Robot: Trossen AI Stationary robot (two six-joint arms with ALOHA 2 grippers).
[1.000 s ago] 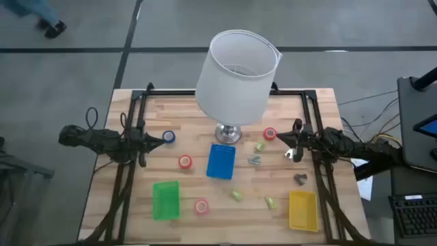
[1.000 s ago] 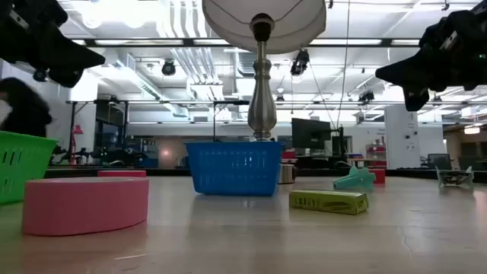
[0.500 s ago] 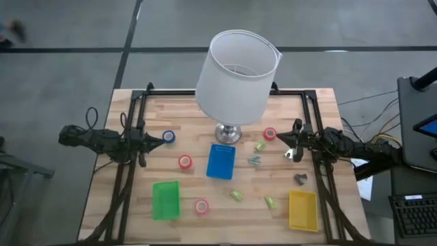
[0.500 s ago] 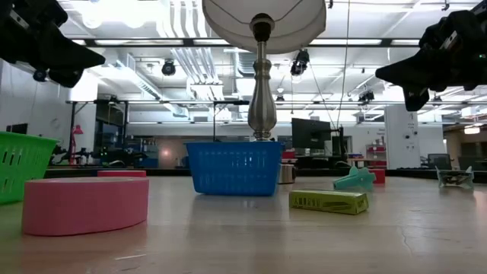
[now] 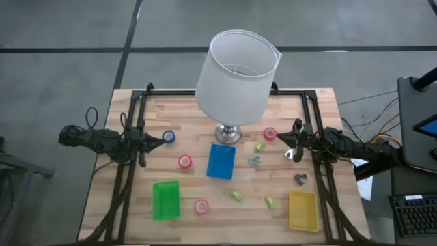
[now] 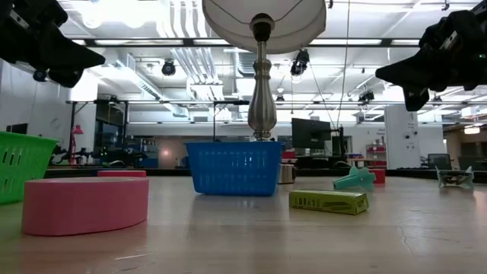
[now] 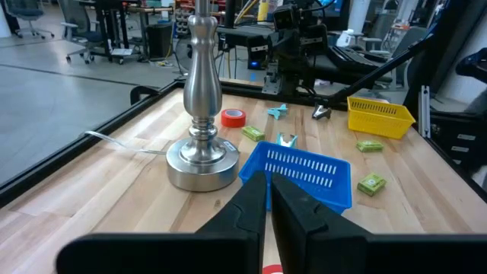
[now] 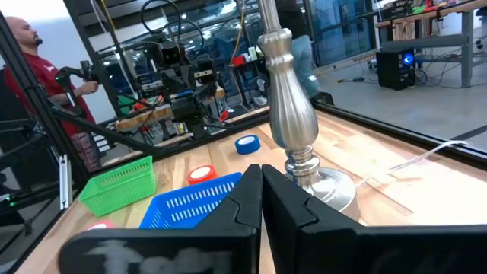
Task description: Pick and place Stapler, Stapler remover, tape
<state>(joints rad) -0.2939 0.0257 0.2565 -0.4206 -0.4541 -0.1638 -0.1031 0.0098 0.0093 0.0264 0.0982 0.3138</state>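
Note:
Four tape rolls lie flat on the table: a blue one (image 5: 168,137) and three red ones (image 5: 185,162), (image 5: 201,206), (image 5: 270,134). Small yellow-green staplers (image 5: 260,146), (image 5: 237,195), (image 5: 270,202) lie right of centre. A teal staple remover (image 5: 254,160) and a dark one (image 5: 300,179) lie near them. My left gripper (image 5: 158,139) hangs above the table's left side next to the blue roll, shut and empty (image 7: 270,190). My right gripper (image 5: 283,137) hangs above the right side next to a red roll, shut and empty (image 8: 261,186).
A lamp with a white shade (image 5: 237,75) stands on its metal base (image 5: 227,132) at the table's middle. A blue bin (image 5: 220,162) stands in front of it, a green bin (image 5: 165,200) near left and a yellow bin (image 5: 302,210) near right. A person (image 8: 30,53) stands beyond the table.
Both grippers have kept still. A person beyond the table's far left corner has walked out of the high view.

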